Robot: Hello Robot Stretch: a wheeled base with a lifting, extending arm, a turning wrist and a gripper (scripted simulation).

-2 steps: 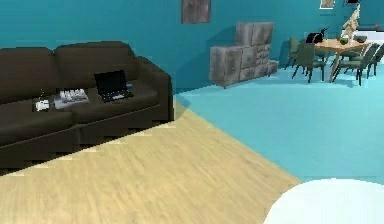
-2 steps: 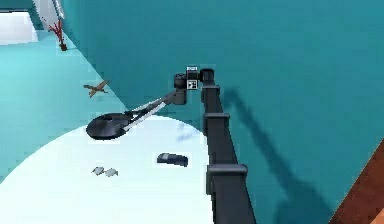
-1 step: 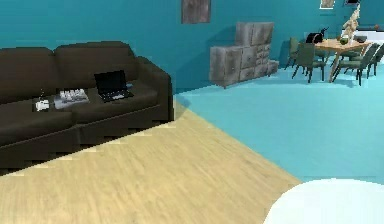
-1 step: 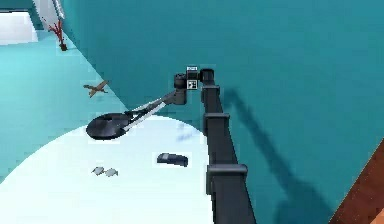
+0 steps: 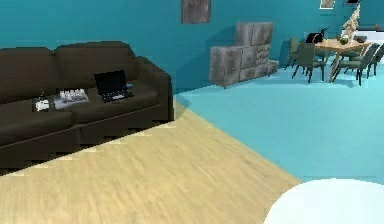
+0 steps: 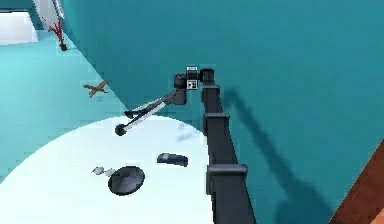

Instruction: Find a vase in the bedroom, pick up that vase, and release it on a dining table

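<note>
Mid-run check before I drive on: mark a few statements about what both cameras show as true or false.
1. A laptop lies on the sofa. True.
2. The dining table is at the forward view's left. False: it is at the upper right.
3. Chairs stand at the dining table. True.
4. The sofa is white. False: it is dark brown.
5. The table beside the arm is square and black. False: it is round and white.
</note>
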